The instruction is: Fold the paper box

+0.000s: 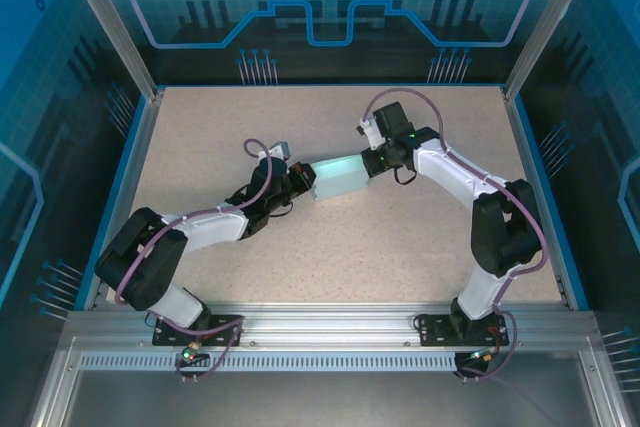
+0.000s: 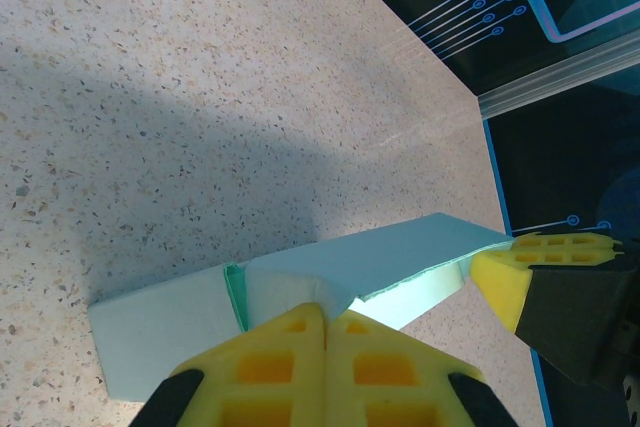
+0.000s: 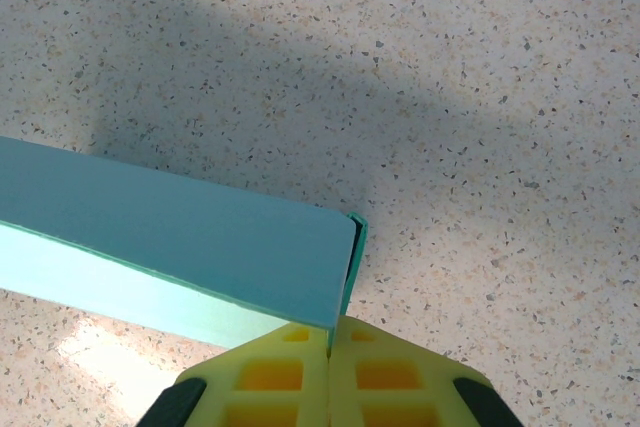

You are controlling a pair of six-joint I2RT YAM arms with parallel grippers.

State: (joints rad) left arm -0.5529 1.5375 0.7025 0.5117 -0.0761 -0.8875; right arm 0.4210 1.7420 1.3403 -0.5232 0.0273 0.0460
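From above, the light blue card paper box [image 1: 340, 179] is already a long box shape, not a flat sheet. So I think most of the folding is done. The ends may still need closing, but I cannot tell from here. The paper box sits in the middle of the speckled beige counter [image 1: 330, 267], right between the left gripper [image 1: 300, 185] and the right gripper [image 1: 372, 163]. Each one touches one end.

In the left wrist view, the left gripper [image 2: 326, 315] has its yellow fingers pressed together. They look like they pinch a pale flap at the near end of the paper box [image 2: 370, 262]. A green flap edge beside it is not tucked flat.

In the right wrist view, the right gripper [image 3: 330, 332] is pressed shut too. It seems to pinch a thin green edge at the corner of the paper box [image 3: 170, 232], which stretches away to the left.
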